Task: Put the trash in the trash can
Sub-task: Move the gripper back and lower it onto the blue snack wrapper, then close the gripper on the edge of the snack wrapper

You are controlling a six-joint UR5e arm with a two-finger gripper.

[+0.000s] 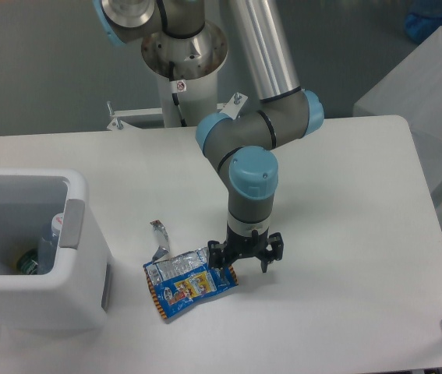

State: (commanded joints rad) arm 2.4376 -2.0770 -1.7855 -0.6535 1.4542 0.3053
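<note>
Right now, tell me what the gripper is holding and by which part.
Nothing is held. The gripper is open, down at the table by the right edge of the blue snack wrapper, which lies flat, not yet clamped.
</note>
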